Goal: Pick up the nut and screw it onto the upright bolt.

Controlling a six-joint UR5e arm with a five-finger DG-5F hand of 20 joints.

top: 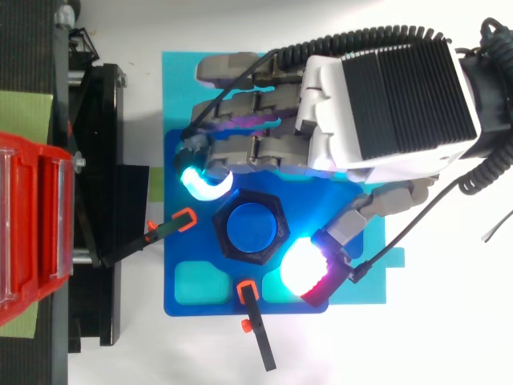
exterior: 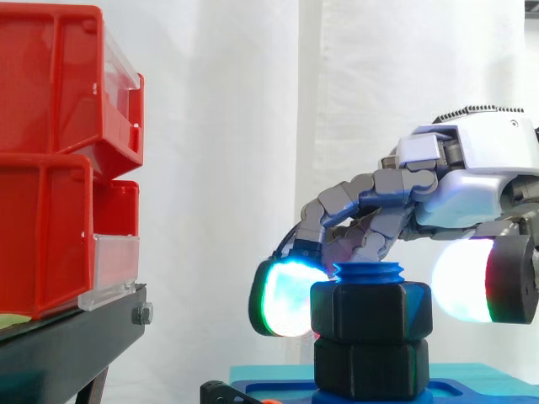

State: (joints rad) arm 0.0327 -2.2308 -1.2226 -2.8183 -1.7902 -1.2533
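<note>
Robot hand, side view: The robot hand (exterior: 480, 160) is reaching in from the right of the frame, and its fingers are curling down around the nut (exterior: 370, 311).
Grip, side view: One glowing fingertip (exterior: 286, 299) is sitting against the nut's left side, and the thumb pad (exterior: 459, 282) is a little clear of its right side, so the robot hand is not pinching the nut.
Nut, side view: It is sitting on the blue bolt (exterior: 368, 272) at lower centre, with a few threads showing above it and a lower black hex piece (exterior: 366, 366) directly beneath.
Surroundings, side view: Red bins (exterior: 50, 160) are standing on the black stand (exterior: 67, 345) at the left, well apart from the bolt.
Robot hand, top view: The robot hand (top: 385, 104) is coming in from the upper right, with its pads flanking the nut (top: 221, 227) at upper left and lower right.
Bolt, top view: The bolt (top: 250, 226) is showing as a blue disc inside the nut, on the blue base plate (top: 178, 265), which two orange-tipped clamps (top: 183, 219) are holding to the worktop.
Risk: The pads are not gripping the nut, so they are likely to slide round it without turning it.
Risk: An uneven sideways push is liable to tilt the nut and bind the thread.
</note>
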